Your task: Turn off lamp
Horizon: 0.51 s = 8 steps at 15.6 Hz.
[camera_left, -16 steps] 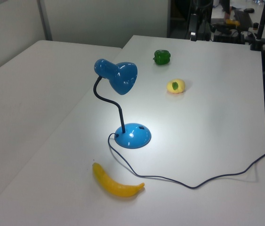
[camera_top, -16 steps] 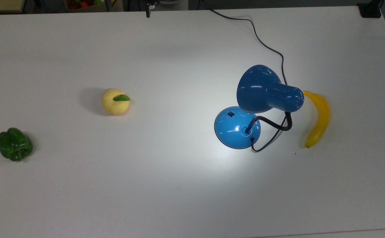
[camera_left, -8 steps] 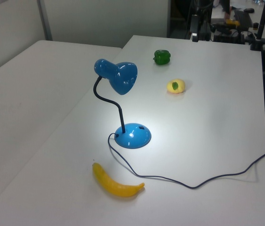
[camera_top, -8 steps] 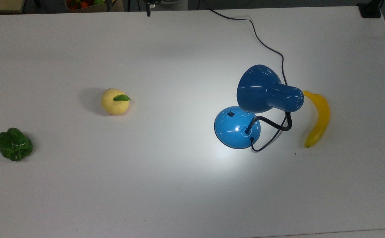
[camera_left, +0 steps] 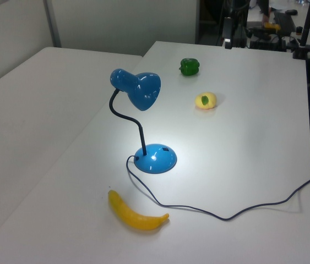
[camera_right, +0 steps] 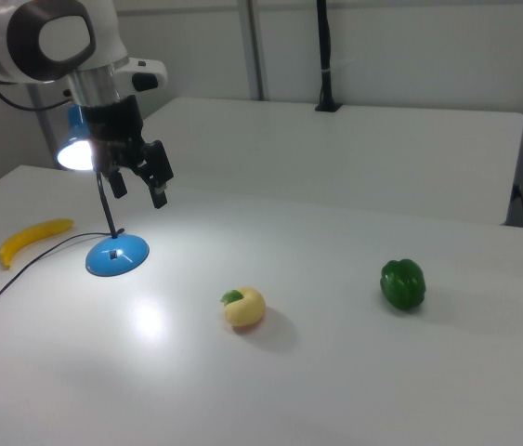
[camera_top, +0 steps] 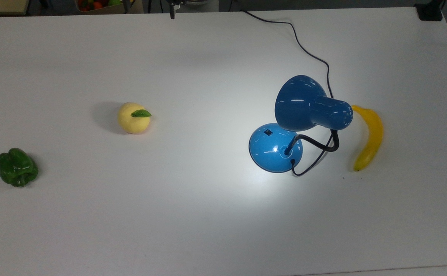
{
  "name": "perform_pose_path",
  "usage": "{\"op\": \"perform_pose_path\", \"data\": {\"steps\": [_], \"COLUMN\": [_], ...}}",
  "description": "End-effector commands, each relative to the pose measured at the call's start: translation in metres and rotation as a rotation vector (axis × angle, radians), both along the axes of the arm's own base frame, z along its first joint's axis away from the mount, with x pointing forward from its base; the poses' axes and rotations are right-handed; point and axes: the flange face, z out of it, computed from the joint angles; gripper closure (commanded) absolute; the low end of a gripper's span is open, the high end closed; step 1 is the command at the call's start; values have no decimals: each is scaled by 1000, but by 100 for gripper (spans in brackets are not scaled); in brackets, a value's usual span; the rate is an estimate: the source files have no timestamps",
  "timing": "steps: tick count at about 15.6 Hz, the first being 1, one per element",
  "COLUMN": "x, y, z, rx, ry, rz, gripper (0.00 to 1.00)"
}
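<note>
A matte white table (camera_top: 192, 230) carries a glossy blue desk lamp (camera_top: 276, 147), lit: domed round base, bendy black neck, bell-shaped shade, thin black cord, small black switch (camera_top: 268, 132). It stands toward the top view's right, just beside a smooth curved banana (camera_top: 369, 136). A pale yellow leafed fruit (camera_top: 133, 117) and a lumpy green bell pepper (camera_top: 17, 167) sit well apart. In the right view the black gripper (camera_right: 137, 189) hangs above the table, fingers spread and empty.

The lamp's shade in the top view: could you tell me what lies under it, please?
Under the shade sits the upper right edge of the blue base, whose black switch stays visible. The black cord runs behind the shade, partly covered. The table glows there.
</note>
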Motion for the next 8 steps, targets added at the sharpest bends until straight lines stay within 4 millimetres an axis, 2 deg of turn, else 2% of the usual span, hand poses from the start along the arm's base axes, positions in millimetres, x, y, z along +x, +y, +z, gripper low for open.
{"op": "perform_pose_path", "data": {"steps": [1, 2, 3, 8], "x": [-3, -3, -3, -2], "y": [-1, -1, -1, -2], "z": [0, 0, -1, 0], "rx": [3, 3, 3, 3], "ry": [23, 26, 26, 21], "rz": [57, 68, 68, 67], "gripper": [53, 83, 100, 100]}}
